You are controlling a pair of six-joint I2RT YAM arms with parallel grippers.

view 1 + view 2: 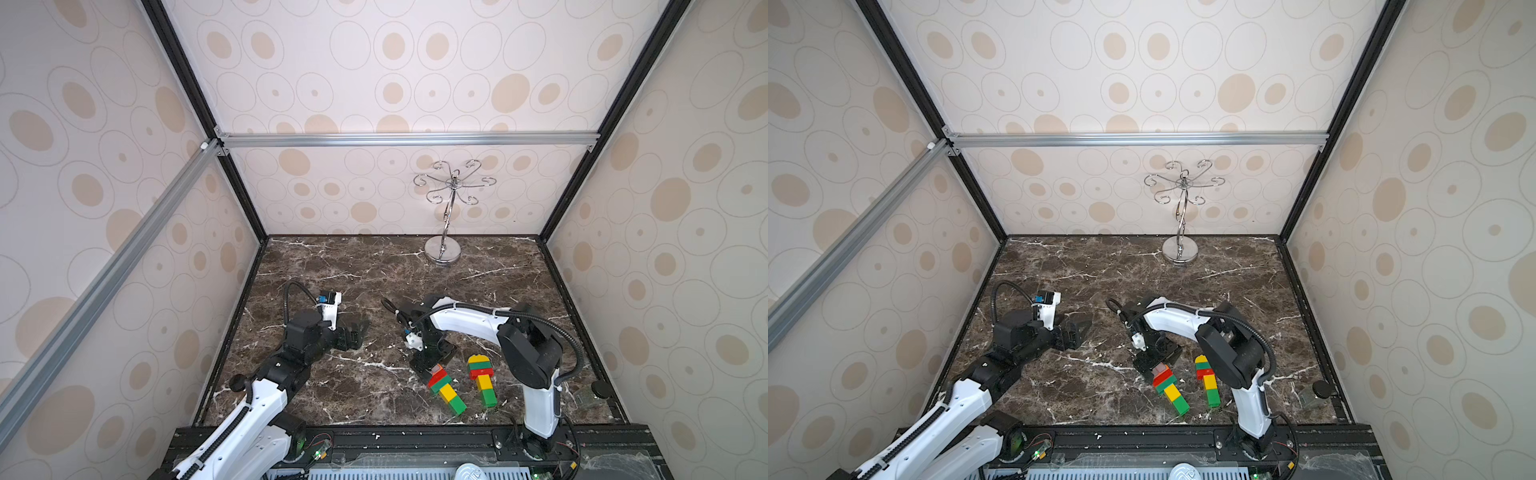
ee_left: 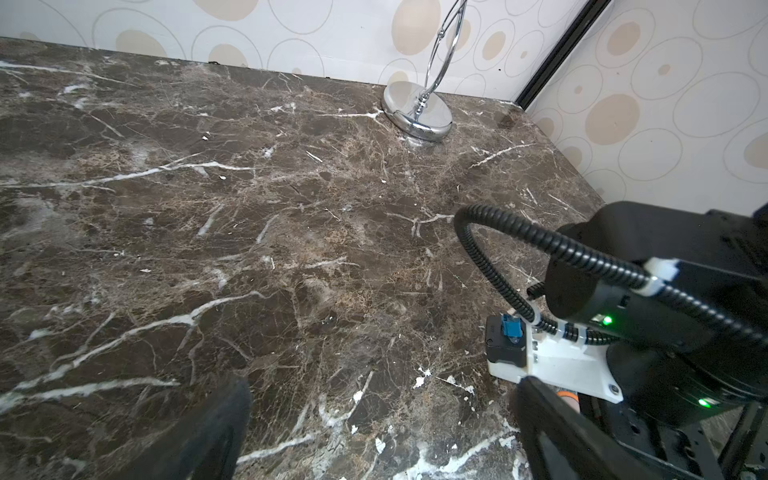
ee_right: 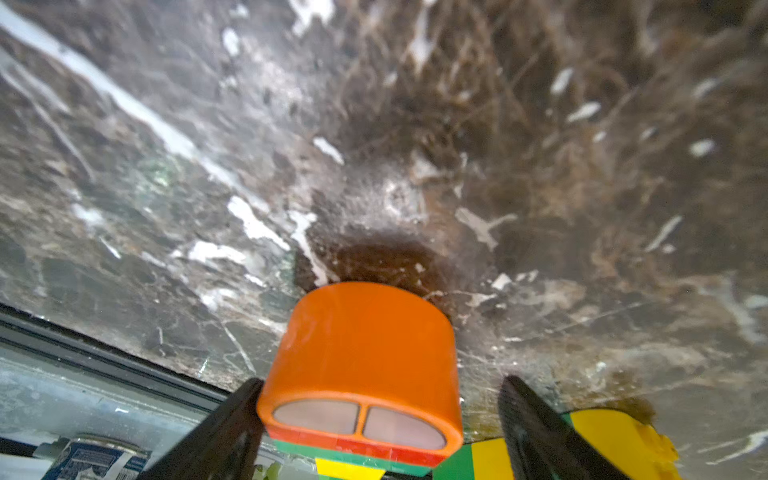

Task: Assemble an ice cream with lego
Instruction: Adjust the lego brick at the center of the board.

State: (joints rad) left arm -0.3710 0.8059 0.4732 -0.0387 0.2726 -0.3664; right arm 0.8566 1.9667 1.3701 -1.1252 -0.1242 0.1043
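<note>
Two lego stacks lie flat on the marble table near my right arm. One has an orange dome [image 3: 365, 345] on red, green, yellow and green bricks [image 1: 448, 390] [image 1: 1170, 390]. The other has a yellow dome [image 3: 615, 440] on green, red, yellow and green bricks [image 1: 482, 378] [image 1: 1208, 380]. My right gripper [image 1: 434, 360] [image 1: 1156, 365] [image 3: 380, 384] straddles the orange dome, jaws open, with a clear gap on one side. My left gripper [image 1: 356, 332] [image 1: 1077, 328] [image 2: 382, 388] hovers open over bare marble to the left, holding nothing.
A silver hooked metal stand [image 1: 444, 249] [image 1: 1179, 253] [image 2: 417, 112] stands at the back of the table near the wall. Patterned walls and black frame posts close the table in on three sides. A black rail runs along the front edge.
</note>
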